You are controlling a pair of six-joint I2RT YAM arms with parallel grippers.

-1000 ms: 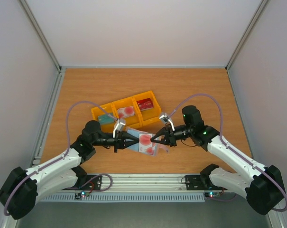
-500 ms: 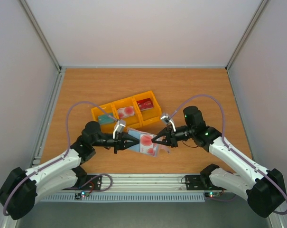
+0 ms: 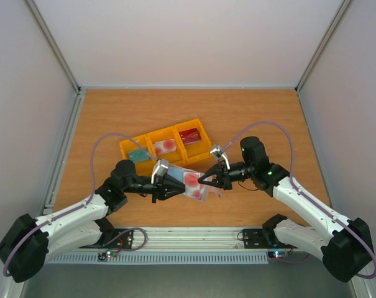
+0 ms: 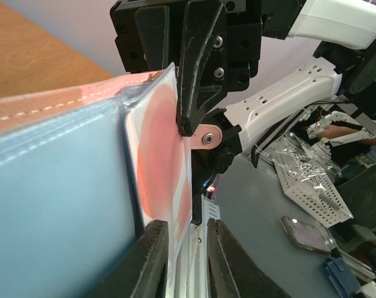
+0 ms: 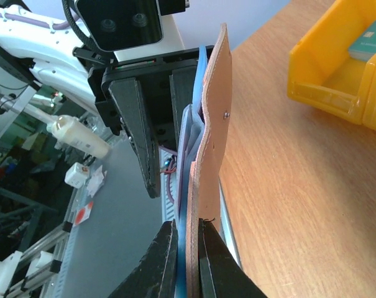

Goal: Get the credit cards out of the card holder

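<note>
Wood tabletop (image 3: 256,112), white walls (image 3: 188,43). Right pincer (image 5: 188,228) clamps card holder (image 4: 51,186); left pincer (image 4: 185,228) narrowly parted astride it.

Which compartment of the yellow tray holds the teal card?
The leftmost compartment; the middle one holds a red-blotched card, the rightmost a dark red card.

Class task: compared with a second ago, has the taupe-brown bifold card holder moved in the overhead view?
Yes. The taupe-brown bifold card holder has shifted slightly toward the back, its left edge now closer to the yellow plastic tray.
</note>
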